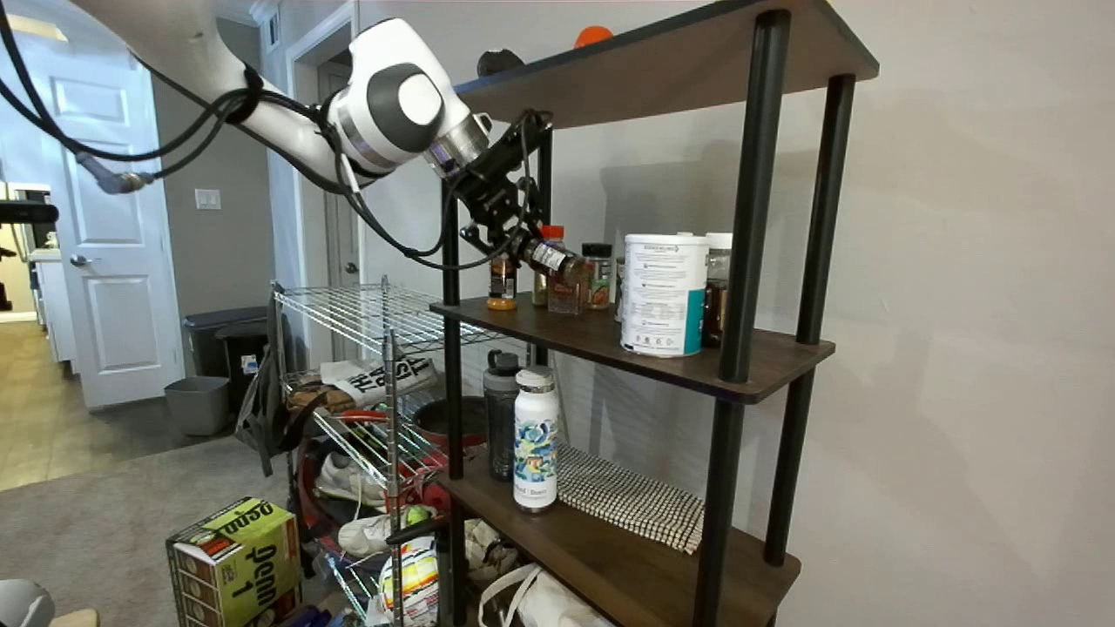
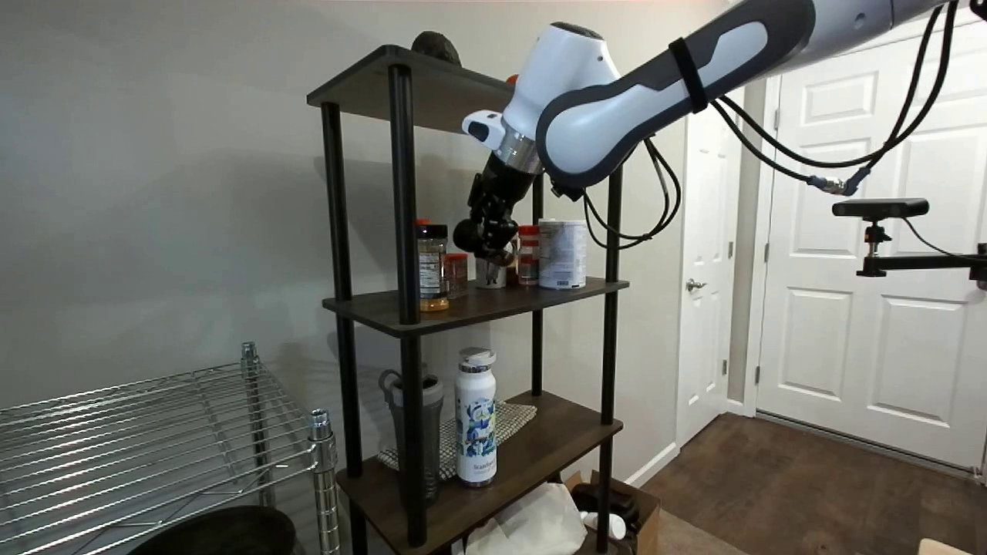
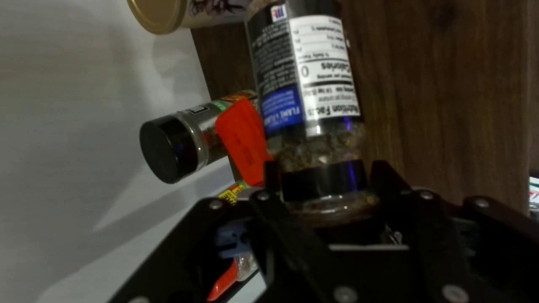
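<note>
From where I stand, a white tub (image 1: pixel 665 296) sits toward the right end of the middle shelf (image 1: pixel 557 329). On the lower shelf (image 1: pixel 610 557) a white bottle (image 1: pixel 536 440) stands upright, a dark bottle (image 1: pixel 501 422) just to its left and a checkered cloth (image 1: pixel 627 492) to its right. A wire rack (image 1: pixel 389 357) stands further to the left, with a yellow box (image 1: pixel 248 562) on the carpet (image 1: pixel 104 514) near it. Far left are a gray bin (image 1: pixel 199 406) and a white door (image 1: pixel 122 287).

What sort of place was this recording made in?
Probably a home: spice jars stand on a shelving unit, a decorated white water bottle sits one shelf lower, and there is a paneled white door.
</note>
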Motion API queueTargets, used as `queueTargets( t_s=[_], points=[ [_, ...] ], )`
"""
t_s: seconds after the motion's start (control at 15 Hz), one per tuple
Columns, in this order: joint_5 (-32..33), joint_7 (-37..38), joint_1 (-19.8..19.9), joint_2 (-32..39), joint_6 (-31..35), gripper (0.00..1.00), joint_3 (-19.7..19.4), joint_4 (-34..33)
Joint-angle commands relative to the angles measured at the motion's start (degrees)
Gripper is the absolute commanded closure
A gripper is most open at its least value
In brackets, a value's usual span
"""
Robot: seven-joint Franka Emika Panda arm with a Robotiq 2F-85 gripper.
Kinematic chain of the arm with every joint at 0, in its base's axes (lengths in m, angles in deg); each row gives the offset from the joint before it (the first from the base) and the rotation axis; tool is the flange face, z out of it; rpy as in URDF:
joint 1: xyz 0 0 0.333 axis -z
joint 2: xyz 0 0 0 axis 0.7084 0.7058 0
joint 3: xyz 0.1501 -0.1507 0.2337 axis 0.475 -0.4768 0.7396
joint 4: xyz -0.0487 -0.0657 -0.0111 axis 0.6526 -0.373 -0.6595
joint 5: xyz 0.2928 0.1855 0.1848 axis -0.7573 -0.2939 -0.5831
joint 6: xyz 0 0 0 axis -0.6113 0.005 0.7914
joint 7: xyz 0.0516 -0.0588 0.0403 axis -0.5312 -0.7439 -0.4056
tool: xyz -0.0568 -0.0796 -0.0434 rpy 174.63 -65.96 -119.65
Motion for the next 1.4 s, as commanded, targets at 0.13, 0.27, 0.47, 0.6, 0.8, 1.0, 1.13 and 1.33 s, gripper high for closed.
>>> queueTargets(
  t_s=[0.13,0.27,0.47,0.6,0.8,1.0,1.13,1.33],
  points=[
    [0.43,5.46,0.36,-2.49,2.92,0.69,0.15,3.39],
    [-1.22,5.85,0.09,-2.14,3.87,0.69,0.03,3.48],
    [-4.78,4.83,-0.37,-1.64,5.37,0.69,-0.14,3.53],
    [-8.32,3.27,-0.78,-1.60,6.59,0.69,-0.34,3.63],
    [-15.51,0.33,-1.48,-1.71,8.81,0.69,-0.86,3.74],
    [-19.44,0.08,-1.15,-1.79,9.93,0.69,-1.26,3.75],
    [-19.72,1.49,-0.57,-1.76,10.23,0.69,-1.74,4.01],
    [-21.48,2.43,-0.26,-2.55,11.12,0.69,-3.21,5.54]
  ],
)
